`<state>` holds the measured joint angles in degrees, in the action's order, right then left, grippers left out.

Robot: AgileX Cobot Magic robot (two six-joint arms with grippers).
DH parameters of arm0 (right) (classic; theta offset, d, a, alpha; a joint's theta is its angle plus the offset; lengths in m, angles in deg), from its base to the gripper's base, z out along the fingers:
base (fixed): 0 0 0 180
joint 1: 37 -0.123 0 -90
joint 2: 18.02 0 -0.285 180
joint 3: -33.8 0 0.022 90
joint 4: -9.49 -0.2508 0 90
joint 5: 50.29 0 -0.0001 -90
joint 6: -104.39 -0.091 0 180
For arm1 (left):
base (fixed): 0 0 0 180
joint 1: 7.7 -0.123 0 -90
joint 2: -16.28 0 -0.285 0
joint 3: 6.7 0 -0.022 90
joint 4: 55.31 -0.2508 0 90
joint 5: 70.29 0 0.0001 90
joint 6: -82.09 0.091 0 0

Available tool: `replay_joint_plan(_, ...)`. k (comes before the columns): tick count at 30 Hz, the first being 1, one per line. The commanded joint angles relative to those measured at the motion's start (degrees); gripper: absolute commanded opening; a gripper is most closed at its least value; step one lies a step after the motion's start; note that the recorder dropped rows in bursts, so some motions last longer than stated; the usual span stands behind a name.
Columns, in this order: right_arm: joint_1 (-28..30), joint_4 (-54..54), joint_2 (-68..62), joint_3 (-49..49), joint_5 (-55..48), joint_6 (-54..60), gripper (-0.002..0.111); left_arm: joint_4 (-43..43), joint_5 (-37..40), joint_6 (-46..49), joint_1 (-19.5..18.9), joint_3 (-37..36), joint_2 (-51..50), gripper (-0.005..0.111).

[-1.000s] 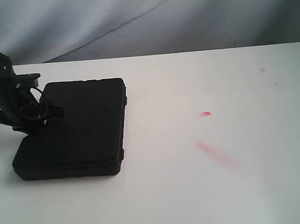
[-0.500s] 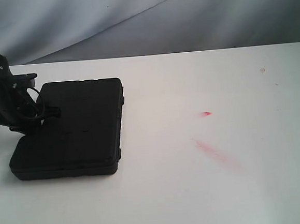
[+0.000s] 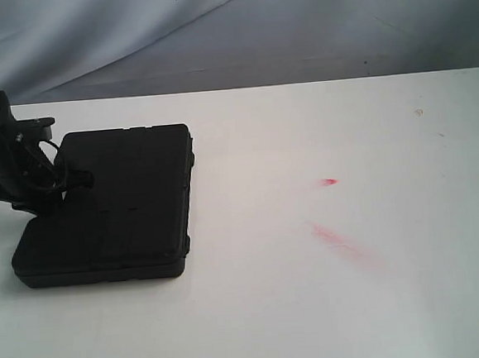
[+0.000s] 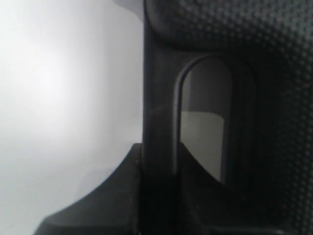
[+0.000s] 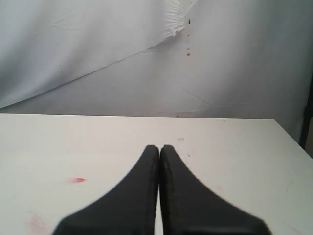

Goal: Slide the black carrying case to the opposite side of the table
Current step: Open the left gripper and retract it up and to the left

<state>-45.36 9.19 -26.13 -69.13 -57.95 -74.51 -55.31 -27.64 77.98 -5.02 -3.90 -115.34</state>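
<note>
Right now the flat black hard-plastic carrying case [image 3: 108, 202] lies on the wide white worktop [image 3: 357, 302], far over at the left end in the ext. view, w/ a big bare stretch to its right. At the case's left edge, i.e. the handle side, the left hand [image 3: 67, 181] sits low.

Left wrist view shows why. The case's moulded handle bar [image 4: 159, 98] runs straight btwn the fingers [image 4: 107, 210], which are clamped on it, one each side, w/ white worktop showing through the handle slot. Gripping the handle rather than pressing on the lid prob. gives control both ways, push or pull. It also keeps the case flat so it slides and doesn't tip. Arm is low for the same reason, I'd say: force goes along the surface.

Off the job is the right hand [image 5: 159, 166], fingers pressed together w/ nothing btwn them. It is held above bare worktop, facing the grey cloth backdrop [image 5: 146, 58], clear of the case.

A small red spot [image 3: 329, 182] and a faint red smear [image 3: 335, 238] mark the worktop mid-right, well apart from the case.

Judgement: slide step is in hand w/ grip on. Which end counts as "opposite" the frames don't settle.
</note>
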Motion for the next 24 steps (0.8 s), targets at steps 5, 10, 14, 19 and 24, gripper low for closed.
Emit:
replay_joint_plan(5, 0.5, -0.4, 0.3, 0.1, 0.6, -0.1, 0.0, -2.3, -2.0, -0.2, -0.7, -0.7, 0.0, 0.037)
replay_joint_plan(10, 0.5, -0.4, 0.3, 0.1, 0.6, -0.1, 0.0, -2.3, -2.3, -0.2, -0.7, -0.7, 0.9, 0.048)
replay_joint_plan(14, 0.5, -0.4, 0.3, 0.1, 0.6, -0.1, 0.0, -2.1, -3.2, -0.2, -0.4, -0.7, 2.1, 0.048)
replay_joint_plan(19, 0.5, -0.4, 0.3, 0.1, 0.6, -0.1, 0.0, -1.8, -3.5, -0.2, 0.2, -0.7, 3.7, 0.048)
replay_joint_plan(24, 0.5, -0.4, 0.3, 0.1, 0.6, -0.1, 0.0, -1.2, -4.1, -0.3, 1.3, -1.6, 6.5, 0.048)
